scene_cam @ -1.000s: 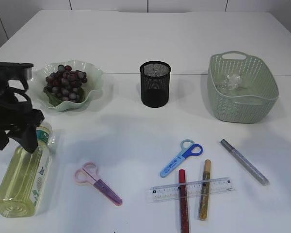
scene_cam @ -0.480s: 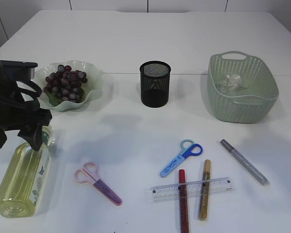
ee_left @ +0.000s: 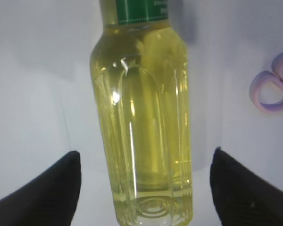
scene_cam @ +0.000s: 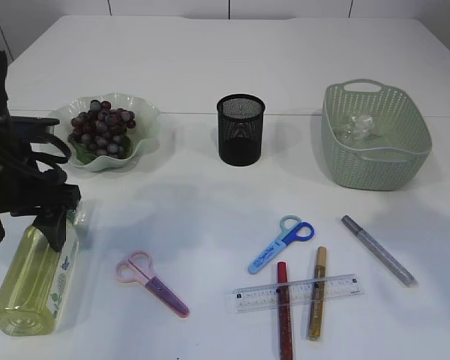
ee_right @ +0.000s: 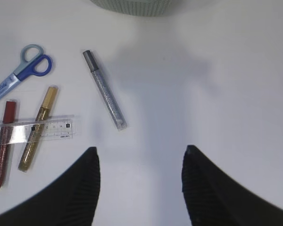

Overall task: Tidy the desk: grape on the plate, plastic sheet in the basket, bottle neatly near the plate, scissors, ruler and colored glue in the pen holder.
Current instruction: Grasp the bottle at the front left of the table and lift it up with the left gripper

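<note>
L arm (scene_cam: 19,176) is hanging low over the desk's (scene_cam: 210,202) left edge, jaws spread wide, touching nothing. Bottle (ee_left: 144,122) is lying flat between them w/ clear gaps both sides. R jaws are hovering apart, empty, near the silver glue pen (ee_right: 105,91).

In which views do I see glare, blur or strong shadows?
Left wrist view: white glare streaks on the bottle, pink scissors at the edge blurred. Right wrist view: sharp, a soft arm shadow beside the silver glue pen. Exterior view: even light, faint shadows by the pen holder and basket.
</note>
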